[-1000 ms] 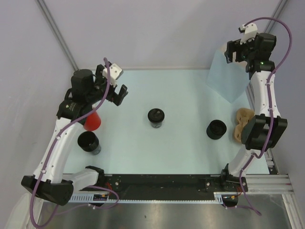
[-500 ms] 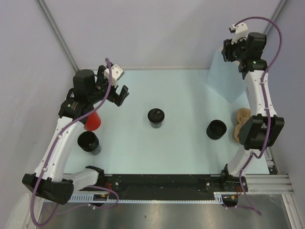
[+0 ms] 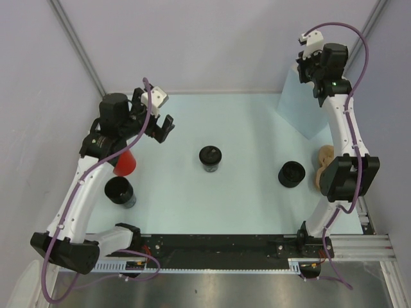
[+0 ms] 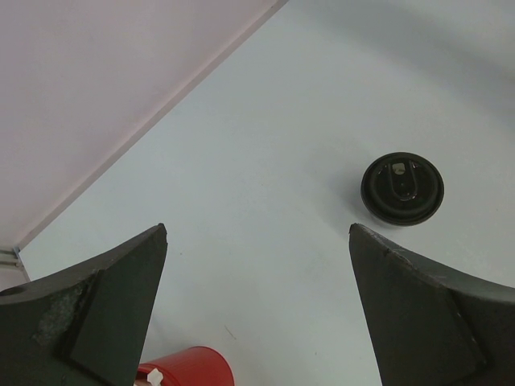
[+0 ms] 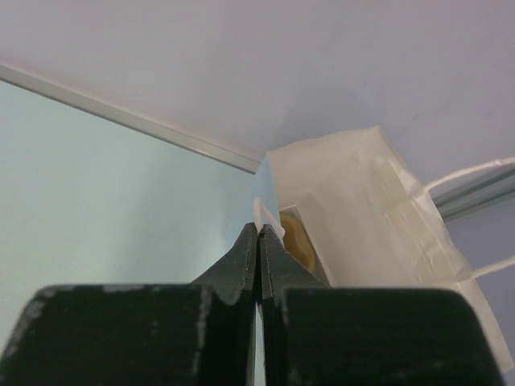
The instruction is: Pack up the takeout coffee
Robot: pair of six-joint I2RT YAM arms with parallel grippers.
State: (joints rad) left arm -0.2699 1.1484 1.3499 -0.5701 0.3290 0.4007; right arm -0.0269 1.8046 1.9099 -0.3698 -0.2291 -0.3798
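Right gripper [image 5: 257, 229] has clamped flat since a second ago. Takeout coffee [image 3: 210, 156] sits lidded mid-table, nothing touching it. Left gripper [image 4: 257, 233] hangs farther back-left, jaws wide. Far right corner, right jaws pinch the pale-blue paper bag [image 3: 305, 112] rim.

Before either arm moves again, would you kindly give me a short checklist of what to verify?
1. Right gripper shut on the paper bag rim: ok.
2. Bag mouth wide enough for the cup: cannot tell.
3. Left gripper open: ok.
4. Takeout coffee upright with its lid on: ok.
5. Coffee grasped: not ok; it stands untouched on the table.
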